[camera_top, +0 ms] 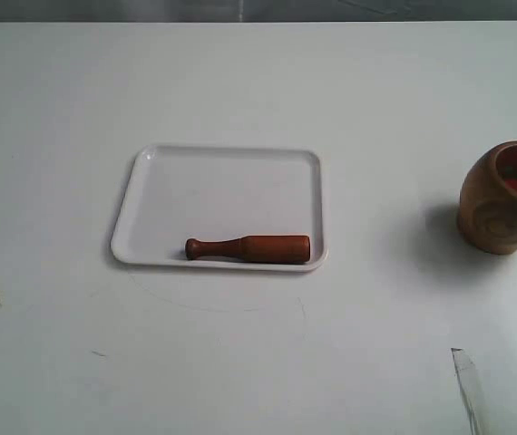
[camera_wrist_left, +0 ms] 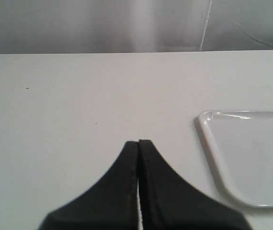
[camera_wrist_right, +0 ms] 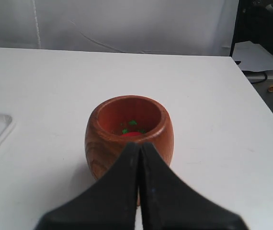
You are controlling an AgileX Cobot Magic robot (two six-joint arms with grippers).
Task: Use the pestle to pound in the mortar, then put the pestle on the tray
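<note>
Just beyond the pressed-together fingers of the right gripper (camera_wrist_right: 140, 143), the mortar (camera_wrist_right: 98, 143) is seen upright; beside the left gripper (camera_wrist_left: 139, 142), likewise clamped on nothing, the tray (camera_wrist_left: 208, 143) is found, with the pestle (camera_top: 249, 247) laid inside

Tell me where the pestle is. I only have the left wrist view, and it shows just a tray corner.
Observer: The pestle lies on its side in the tray, along the rim nearest the exterior camera.
Operator: And the mortar?
Observer: The mortar stands upright, right of the tray and apart from it, cut off by the edge of the exterior view.
Operator: Anything in it?
Observer: The right wrist view shows red and green bits at its bottom.
Operator: Right arm?
Observer: The right end effector is shut and empty, pointing at the mortar.
</note>
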